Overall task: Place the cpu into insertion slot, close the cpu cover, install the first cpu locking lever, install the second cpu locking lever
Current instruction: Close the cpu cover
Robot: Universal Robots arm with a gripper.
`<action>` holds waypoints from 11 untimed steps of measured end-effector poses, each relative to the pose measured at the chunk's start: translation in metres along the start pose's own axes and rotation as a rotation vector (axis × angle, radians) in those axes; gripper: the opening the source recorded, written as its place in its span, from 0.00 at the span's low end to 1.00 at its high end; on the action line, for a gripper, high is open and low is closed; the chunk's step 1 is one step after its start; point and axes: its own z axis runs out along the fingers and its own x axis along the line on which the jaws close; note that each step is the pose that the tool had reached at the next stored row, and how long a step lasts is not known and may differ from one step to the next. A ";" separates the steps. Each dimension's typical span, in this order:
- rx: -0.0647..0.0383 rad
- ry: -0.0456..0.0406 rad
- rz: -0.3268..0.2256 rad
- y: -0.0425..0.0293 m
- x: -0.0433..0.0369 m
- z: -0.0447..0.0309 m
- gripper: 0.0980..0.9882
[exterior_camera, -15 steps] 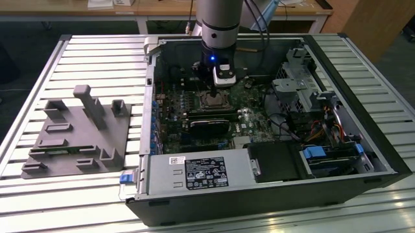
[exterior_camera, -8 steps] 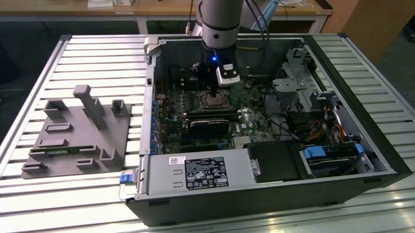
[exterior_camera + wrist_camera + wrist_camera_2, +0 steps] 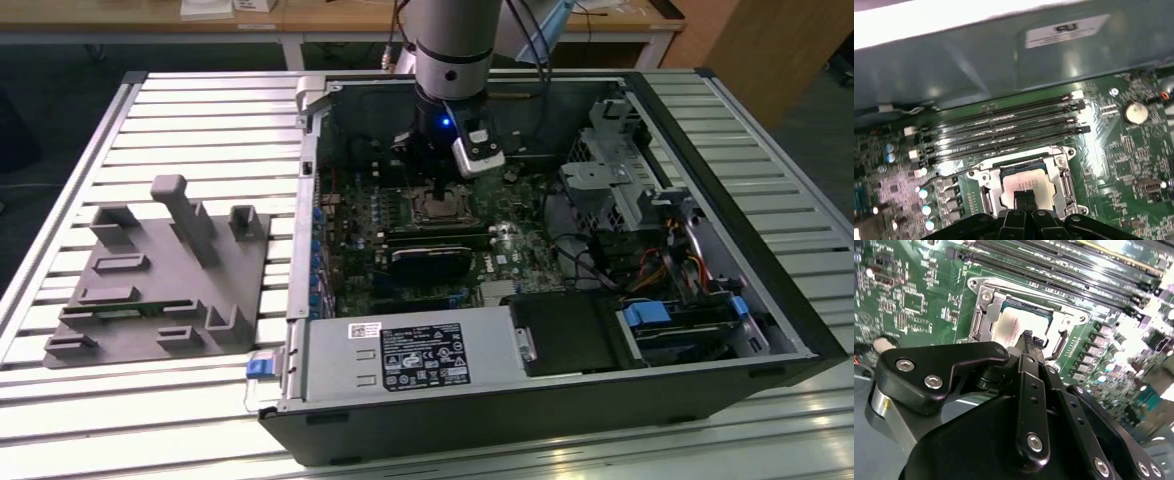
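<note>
Hovering at 12 o'clock of the seated cpu (image 3: pixel 438 207), gripper (image 3: pixel 435 188) pinched narrow, empty; cpu cover (image 3: pixel 1063 181) apparently closed; latching the locking lever (image 3: pixel 946 176) demands precise hooking.

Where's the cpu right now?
In the first wrist view, the cpu sits in the insertion slot on the motherboard, beside the long memory slots, just below the gripper.

A slatted metal table (image 3: pixel 200 115) carries an open computer case (image 3: pixel 467 430); a grey moulded fixture (image 3: pixel 147 290) lies beside it, near one edge
</note>
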 end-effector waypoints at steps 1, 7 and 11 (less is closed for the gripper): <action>0.000 0.0007 -0.017 0.0000 0.0000 0.0000 0.01; 0.002 0.0050 -0.123 0.0000 0.0000 0.0001 0.01; 0.004 0.0078 -0.194 0.0000 0.0000 0.0001 0.01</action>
